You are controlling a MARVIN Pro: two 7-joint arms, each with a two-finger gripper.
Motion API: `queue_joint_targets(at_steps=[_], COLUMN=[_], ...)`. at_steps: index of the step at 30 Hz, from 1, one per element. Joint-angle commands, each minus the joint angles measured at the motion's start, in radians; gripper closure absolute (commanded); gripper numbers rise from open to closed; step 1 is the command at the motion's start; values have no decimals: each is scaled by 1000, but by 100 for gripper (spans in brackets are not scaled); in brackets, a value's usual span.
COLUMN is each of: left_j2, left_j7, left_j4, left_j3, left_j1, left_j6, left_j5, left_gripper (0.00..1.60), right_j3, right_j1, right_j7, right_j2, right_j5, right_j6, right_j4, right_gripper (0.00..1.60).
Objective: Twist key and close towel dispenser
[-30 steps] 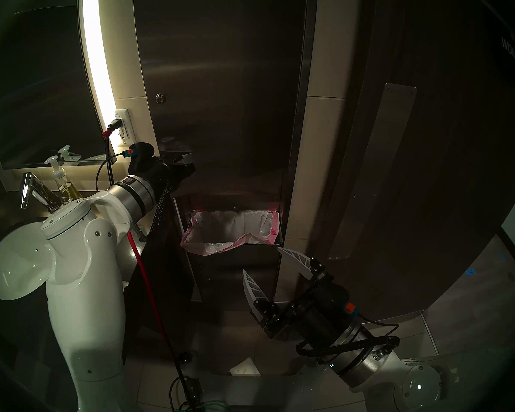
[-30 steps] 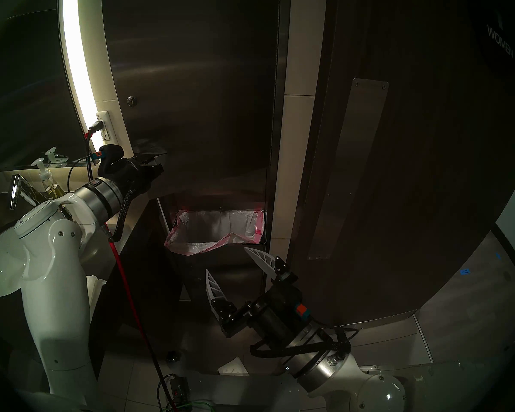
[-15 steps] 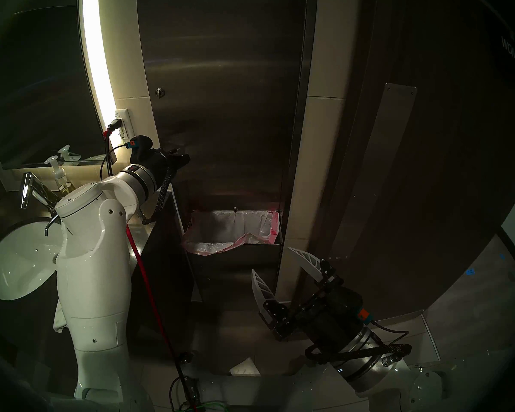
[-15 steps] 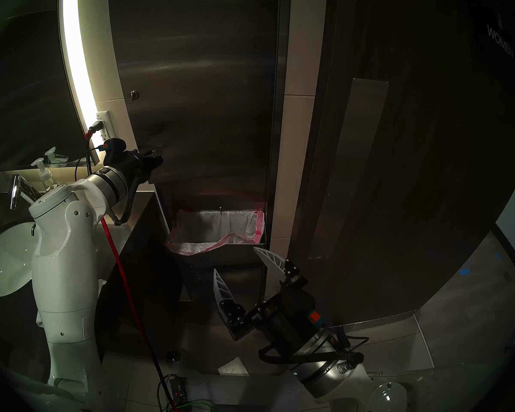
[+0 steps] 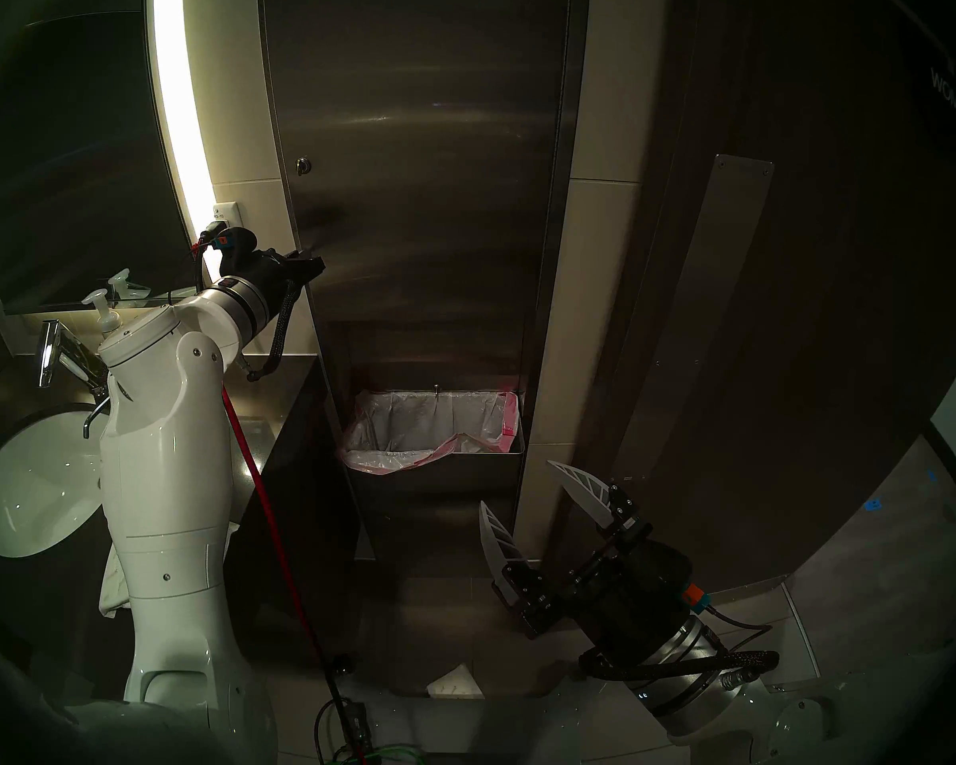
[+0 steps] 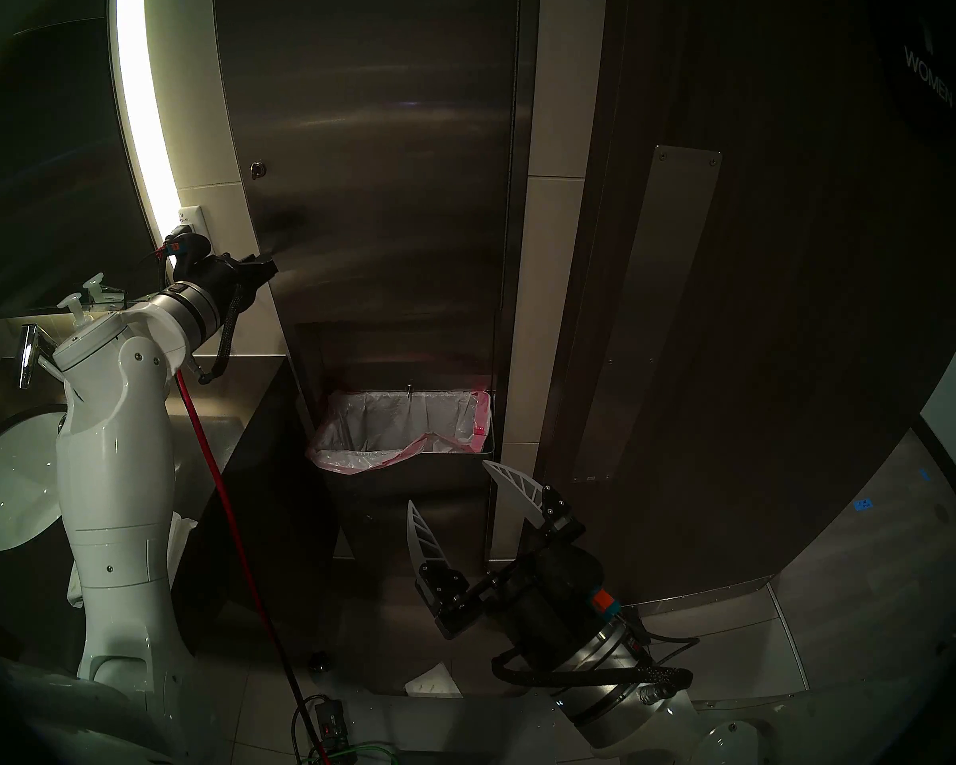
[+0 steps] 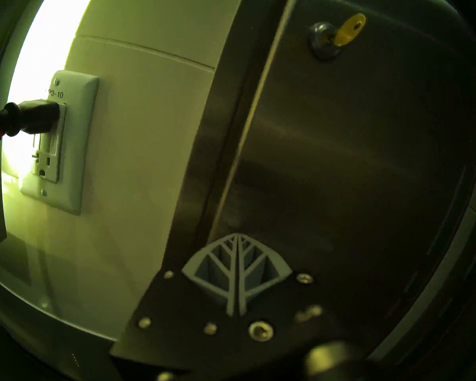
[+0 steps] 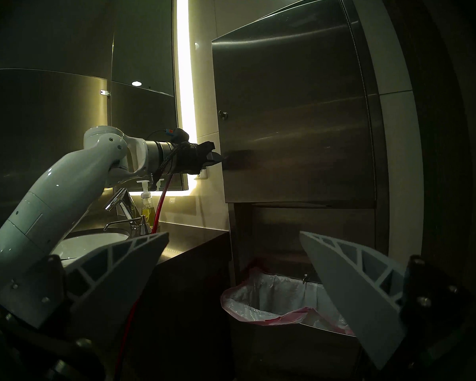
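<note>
Pressing its clenched fingertips against the left edge of the towel dispenser (image 5: 420, 195) door, the left gripper (image 7: 238, 238) looks to be in the middle of the closing step: both fingers are shut together on nothing, their tips touching the brushed steel just inside the door's free edge. In the left wrist view a dark seam shows between that edge and the cabinet frame, so the door seems nearly home but perhaps not fully seated; I cannot tell for certain.

The key (image 7: 348, 30) sits in the round lock (image 7: 323, 41) on the same door, above the left gripper and well apart from it, its yellow bow angled up and to the right. Nothing holds it.

The right gripper (image 5: 542, 499) hangs released, fingers spread wide and empty, low in front of the cabinet, below and to the right of the pink-rimmed bin liner (image 5: 387, 460).

Judging from this, the next move calls for a firm push until the seam disappears, then lifting the left gripper to the key, spreading its fingers around the small bow, pinching, and turning. The bow is tiny beside the fingers, so alignment will need care.
</note>
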Motion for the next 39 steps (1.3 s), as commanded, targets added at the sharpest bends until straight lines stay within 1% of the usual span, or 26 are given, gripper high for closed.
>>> queue_joint_targets(at_steps=[1,2,3,5,10,16,19,24,25,26,32,36,37,39], left_j2=[13,14,19,23,29,35,39,34,36,39,39,40,42,41], left_j7=[-17,-19,-21,-21,-24,-29,-36,-41,-48,-51,-66,-80,-81,-85], left_j4=[36,50,45,52,123,165,206,248,255,275,284,254,243,213], left_j3=[53,60,65,70,79,86,82,63,54,54,60,51,48,29], left_j1=[-128,-146,-133,-137,-202,-239,-271,-296,-293,-316,-328,-291,-279,-246], left_j6=[-13,-10,-16,-16,-12,-9,1,18,21,31,46,73,80,99], left_j5=[-18,-19,-22,-22,-31,-39,-51,-77,-91,-93,-108,-124,-126,-140], left_gripper=[160,160,160,160,160,160,160,160,160,160,160,160,160,160], right_j3=[-1,-2,0,1,-2,-1,-1,-5,0,-4,-1,-5,1,-1], right_j1=[-16,-19,-19,-21,-34,-43,-51,-60,-60,-65,-71,-82,-80,-84], right_j7=[-23,-26,-31,-35,-58,-77,-94,-106,-116,-118,-137,-151,-158,-163], right_j2=[11,11,16,18,23,29,34,31,41,36,44,40,50,47], right_j5=[-44,-49,-52,-56,-83,-104,-123,-140,-145,-152,-169,-191,-191,-199], right_j6=[-29,-32,-35,-38,-54,-64,-73,-78,-81,-82,-89,-92,-94,-95], right_j4=[-13,-13,-13,-13,-13,-13,-13,-13,-13,-13,-13,-13,-13,-13], right_gripper=[0,0,0,0,0,0,0,0,0,0,0,0,0,0])
